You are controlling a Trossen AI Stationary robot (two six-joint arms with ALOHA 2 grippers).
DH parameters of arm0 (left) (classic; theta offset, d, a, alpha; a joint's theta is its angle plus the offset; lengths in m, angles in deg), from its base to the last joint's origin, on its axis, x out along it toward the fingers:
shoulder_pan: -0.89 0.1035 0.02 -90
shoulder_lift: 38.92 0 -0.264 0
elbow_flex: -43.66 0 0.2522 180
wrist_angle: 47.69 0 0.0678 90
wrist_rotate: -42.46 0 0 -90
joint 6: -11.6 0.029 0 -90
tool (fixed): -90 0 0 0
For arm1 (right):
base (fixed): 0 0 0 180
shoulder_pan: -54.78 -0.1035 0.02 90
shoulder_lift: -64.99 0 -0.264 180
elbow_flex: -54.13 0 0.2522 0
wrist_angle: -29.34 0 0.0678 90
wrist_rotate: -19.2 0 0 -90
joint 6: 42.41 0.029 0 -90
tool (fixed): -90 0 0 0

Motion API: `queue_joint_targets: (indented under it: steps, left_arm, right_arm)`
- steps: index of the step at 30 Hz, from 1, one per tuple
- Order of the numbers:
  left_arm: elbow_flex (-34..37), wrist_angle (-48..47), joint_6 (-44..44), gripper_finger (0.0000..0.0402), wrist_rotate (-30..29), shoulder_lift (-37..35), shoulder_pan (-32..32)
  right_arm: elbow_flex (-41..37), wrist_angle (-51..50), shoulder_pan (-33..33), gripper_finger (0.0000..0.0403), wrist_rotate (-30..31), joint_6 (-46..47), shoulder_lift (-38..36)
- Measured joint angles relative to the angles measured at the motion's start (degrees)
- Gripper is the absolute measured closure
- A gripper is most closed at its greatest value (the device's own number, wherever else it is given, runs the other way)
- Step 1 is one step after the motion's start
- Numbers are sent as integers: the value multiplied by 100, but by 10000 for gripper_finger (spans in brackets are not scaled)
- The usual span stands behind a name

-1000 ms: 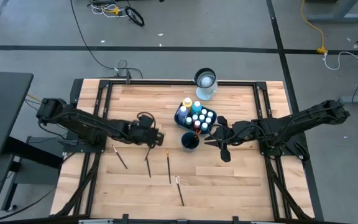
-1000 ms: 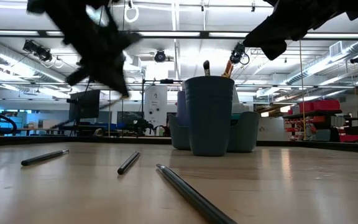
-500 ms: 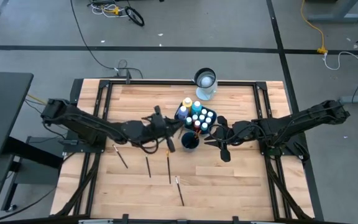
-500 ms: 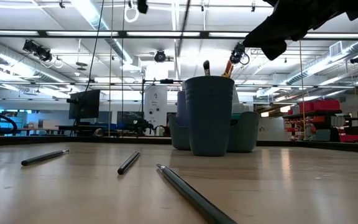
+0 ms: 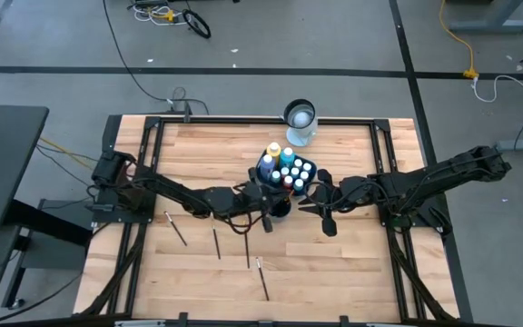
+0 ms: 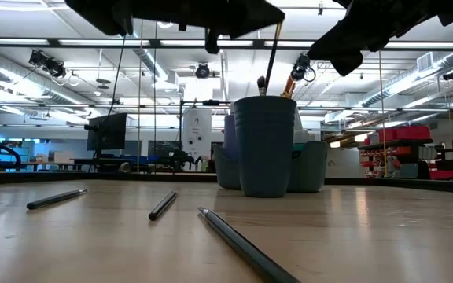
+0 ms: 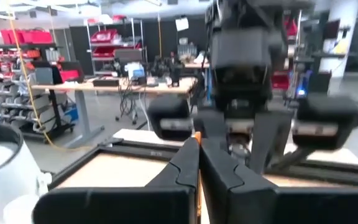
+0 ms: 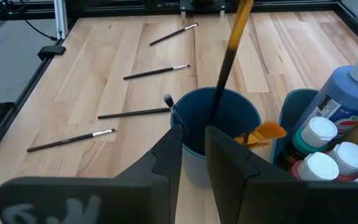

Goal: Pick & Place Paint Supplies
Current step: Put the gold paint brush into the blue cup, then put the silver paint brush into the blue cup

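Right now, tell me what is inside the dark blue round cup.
In the dark blue round cup: a dark-tipped brush, an orange-handled one, and a long dark-and-yellow brush lowered in by the left gripper. The cup's bottom is hidden.

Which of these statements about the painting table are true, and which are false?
1. Four loose brushes lie on the table. True.
2. The left gripper holds a brush with its lower end in the blue cup. True.
3. Apart from that brush, the blue cup is empty. False: another brush stands in it.
4. The paint bottles lie scattered across the table. False: they stand together beside the cup.
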Motion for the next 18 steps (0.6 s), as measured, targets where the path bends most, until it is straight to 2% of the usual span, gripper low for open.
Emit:
queue_joint_targets:
  steps: [11, 18]
  left_arm:
    - [-5, -997, -770, 344, -397, 7, -2]
    - [0, -1012, -424, 318, -647, -158, -88]
  right_arm:
    - [0, 6, 0, 331, -2, 2, 0]
    - [0, 3, 0, 331, -2, 2, 0]
